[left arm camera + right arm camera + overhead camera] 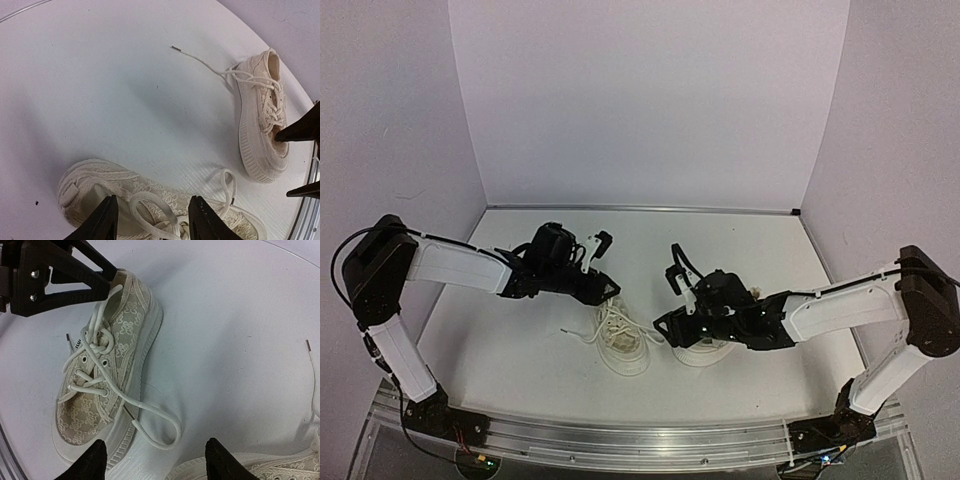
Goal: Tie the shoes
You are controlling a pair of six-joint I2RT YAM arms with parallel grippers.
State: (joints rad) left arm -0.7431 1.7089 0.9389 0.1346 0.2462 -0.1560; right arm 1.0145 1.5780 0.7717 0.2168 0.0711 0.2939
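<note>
Both arms' jaws stand released, gripping nothing. The left gripper (152,222) straddles the laces (155,212) of the nearer shoe (90,190) (bottom of its wrist view). From the right gripper (157,462), that shoe lies upper left, lengthwise up the frame.

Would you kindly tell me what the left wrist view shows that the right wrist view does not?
Only the left wrist view shows the right shoe whole, from heel to toe. Only the right wrist view shows the left shoe whole, its laces crossed near the opening. Both show part of the other shoe, the white table, and the open left fingers and right fingers.
</note>
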